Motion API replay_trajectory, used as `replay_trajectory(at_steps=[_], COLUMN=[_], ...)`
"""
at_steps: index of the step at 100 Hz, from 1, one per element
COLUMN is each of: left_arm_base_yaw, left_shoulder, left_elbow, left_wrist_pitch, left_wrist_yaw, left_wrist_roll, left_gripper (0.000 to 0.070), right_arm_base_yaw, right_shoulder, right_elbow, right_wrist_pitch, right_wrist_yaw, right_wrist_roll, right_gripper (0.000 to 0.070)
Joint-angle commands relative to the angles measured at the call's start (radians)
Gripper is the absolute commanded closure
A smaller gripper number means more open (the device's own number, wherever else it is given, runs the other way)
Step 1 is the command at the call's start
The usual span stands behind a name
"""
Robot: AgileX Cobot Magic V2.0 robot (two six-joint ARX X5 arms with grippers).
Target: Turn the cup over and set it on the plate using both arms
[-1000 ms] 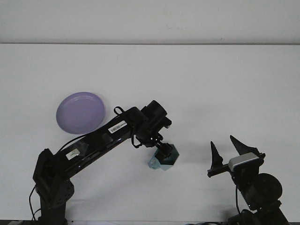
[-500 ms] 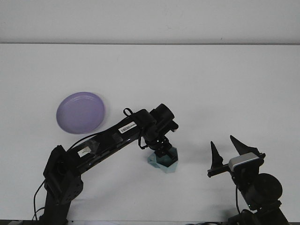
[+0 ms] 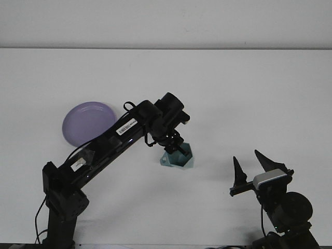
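- Left gripper (image 3: 175,149) clamps the rim of the faceted teal plastic cup (image 3: 179,157).
- Round purple plate (image 3: 88,124) lies well to its left.
- Right gripper (image 3: 254,166) — fingers spread wide, empty.

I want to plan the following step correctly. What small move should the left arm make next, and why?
Probably carry the teal cup a little left, toward the purple plate. The left pincer appears to grip the cup, which hangs tilted above the white table, apart from the plate. The right pincer stands open, away to the right.
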Motion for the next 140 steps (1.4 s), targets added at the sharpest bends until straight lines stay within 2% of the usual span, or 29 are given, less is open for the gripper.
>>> replay_trajectory(at_steps=[1,23,48,62,89,104,140], left_arm_base_yaw=[-0.003,0.074,0.233,0.34,0.57,0.671,0.832], left_shoulder=[0.017,0.017,0.009,-0.015,-0.042,-0.042,-0.042], left_elbow=[0.05,0.137,0.22,0.22,0.219,0.217,0.09], left_wrist_pitch=[-0.032,-0.112,-0.155,-0.168,-0.171,-0.172,-0.172], left_wrist_yaw=[-0.003,-0.004,-0.012,-0.053,-0.062,-0.112,-0.112], left_wrist_roll=[0.027,0.027,0.013,0.011,-0.002,-0.003,-0.003], left_gripper=[0.0688,0.0688,0.0688,0.0688,0.0688,0.0688,0.0688], right_arm_base_yaw=[0.004,0.004,0.004,0.004,0.004,0.004,0.004], right_shoulder=[0.0,0.001,0.001,0.0,0.001,0.001,0.001], right_elbow=[0.002,0.002,0.002,0.002,0.002,0.002,0.002], right_wrist_pitch=[0.014,0.014,0.014,0.014,0.014,0.012,0.011], right_wrist_yaw=[-0.001,-0.001,-0.001,-0.001,-0.004,-0.004,-0.013], right_wrist_roll=[0.013,0.013,0.013,0.013,0.014,0.014,0.021], right_gripper=[0.024,0.024,0.024,0.024,0.024,0.024,0.024])
